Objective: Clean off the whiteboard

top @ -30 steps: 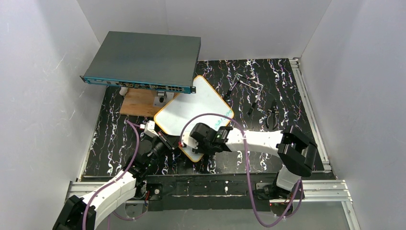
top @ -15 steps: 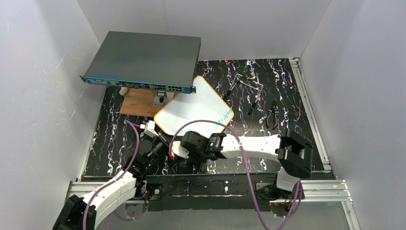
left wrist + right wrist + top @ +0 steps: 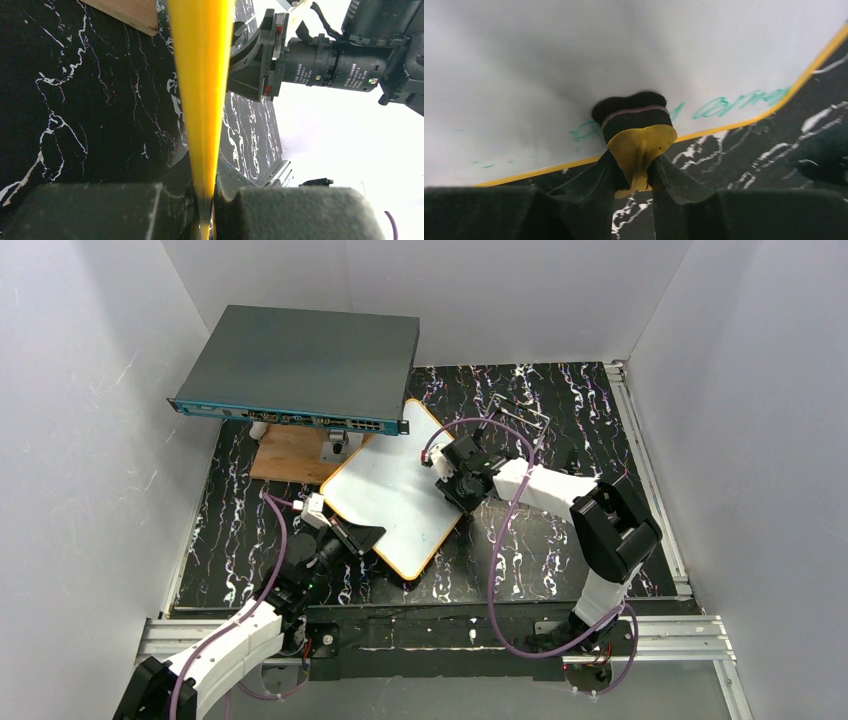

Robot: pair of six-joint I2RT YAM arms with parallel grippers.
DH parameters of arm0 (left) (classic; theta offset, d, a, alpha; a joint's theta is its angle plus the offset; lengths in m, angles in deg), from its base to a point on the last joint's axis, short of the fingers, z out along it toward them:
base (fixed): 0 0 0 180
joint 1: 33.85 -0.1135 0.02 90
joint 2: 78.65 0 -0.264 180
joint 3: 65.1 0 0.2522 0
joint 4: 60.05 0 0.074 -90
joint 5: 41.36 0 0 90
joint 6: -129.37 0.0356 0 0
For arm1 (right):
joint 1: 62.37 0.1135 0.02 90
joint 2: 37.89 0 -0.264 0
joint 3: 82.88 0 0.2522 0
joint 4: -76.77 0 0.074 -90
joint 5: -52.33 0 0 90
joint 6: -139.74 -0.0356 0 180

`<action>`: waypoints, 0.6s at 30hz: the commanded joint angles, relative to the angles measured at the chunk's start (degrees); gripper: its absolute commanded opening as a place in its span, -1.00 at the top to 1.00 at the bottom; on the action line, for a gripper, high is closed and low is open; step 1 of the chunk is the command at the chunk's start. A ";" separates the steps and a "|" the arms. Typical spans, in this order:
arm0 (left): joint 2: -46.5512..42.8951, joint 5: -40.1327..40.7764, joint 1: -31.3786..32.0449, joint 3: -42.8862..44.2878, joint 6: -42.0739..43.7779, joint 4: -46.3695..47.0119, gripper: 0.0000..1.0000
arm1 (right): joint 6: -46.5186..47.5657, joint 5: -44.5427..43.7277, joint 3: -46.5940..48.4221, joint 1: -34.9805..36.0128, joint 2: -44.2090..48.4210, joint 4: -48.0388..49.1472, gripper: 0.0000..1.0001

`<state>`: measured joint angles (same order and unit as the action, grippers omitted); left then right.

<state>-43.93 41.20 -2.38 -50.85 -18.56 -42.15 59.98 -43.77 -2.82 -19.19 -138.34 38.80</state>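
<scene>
My left gripper (image 3: 204,200) is clamped on the whiteboard's (image 3: 390,490) yellow edge. My right gripper (image 3: 636,172) pinches an eraser (image 3: 639,132), its black felt against the white face, beside green writing (image 3: 739,102).

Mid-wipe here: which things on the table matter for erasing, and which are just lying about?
In the job:
whiteboard, some green writing along one edge
eraser, yellow with black felt

Lying about:
dark-grey flat box
wooden board
thin metal rods at the far side
</scene>
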 commanded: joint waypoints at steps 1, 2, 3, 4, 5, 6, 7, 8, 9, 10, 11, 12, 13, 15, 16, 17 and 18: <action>0.77 -2.22 0.35 -0.40 0.11 3.61 1.00 | -4.26 12.06 0.77 4.40 0.09 0.90 0.97; 0.98 -2.05 0.35 -0.34 -0.15 3.80 1.00 | -4.75 14.02 -0.10 5.96 1.47 1.40 0.97; 1.12 -1.81 0.35 -0.40 -0.33 3.91 1.00 | -5.02 15.63 -1.23 7.84 2.88 1.92 0.97; 1.09 -1.46 0.35 -0.34 -0.57 3.93 1.00 | -5.39 16.95 -2.28 9.80 4.52 2.68 0.97; 1.01 -1.08 0.35 -0.32 -0.79 3.86 1.00 | -5.78 17.90 -3.12 12.04 5.95 3.38 0.97; 0.78 -0.63 0.35 -0.83 -1.11 3.92 1.00 | -6.19 18.49 -3.92 14.72 7.20 4.16 0.97; 0.59 -0.36 0.35 -1.35 -1.41 4.04 1.00 | -6.75 19.05 -4.63 16.36 8.14 5.10 0.97; 0.35 -0.06 0.35 -1.59 -1.66 4.09 1.00 | -7.24 19.31 -4.89 17.83 8.49 5.65 0.97; 0.16 0.04 0.35 -1.67 -1.92 4.11 1.00 | -7.92 19.36 -4.95 18.70 8.05 6.14 0.97; -0.13 0.17 0.35 -1.77 -2.04 3.92 1.00 | -8.81 18.72 -4.88 19.00 7.31 6.49 0.97; -0.55 0.23 0.35 -1.73 -2.28 3.62 1.00 | -9.56 17.03 -4.80 18.79 6.14 6.75 0.97; -0.96 0.23 0.35 -1.77 -2.52 3.38 1.00 | -9.75 14.86 -4.71 18.03 5.10 7.02 0.97; -1.55 0.24 0.35 -1.83 -2.71 3.00 1.00 | -11.61 13.50 -4.88 16.60 4.51 7.63 0.97; -3.02 0.12 0.35 -1.91 -2.97 1.97 1.00 | -14.22 11.31 -5.47 12.53 4.18 8.53 0.97; -3.68 0.14 0.35 -1.97 -2.99 1.44 1.00 | -15.19 10.35 -5.99 9.99 4.41 8.98 0.97; -4.22 0.07 0.35 -1.96 -3.00 0.91 1.00 | -16.42 9.99 -6.53 7.28 4.84 9.66 0.97; -4.64 -0.01 0.35 -2.06 -3.05 0.56 1.00 | -17.61 9.75 -7.14 4.86 5.17 10.29 0.97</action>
<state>-45.50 42.64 -2.38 -50.85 -19.63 -43.92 48.24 -28.61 -7.50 -4.98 -132.15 43.74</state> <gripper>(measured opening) 0.053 0.354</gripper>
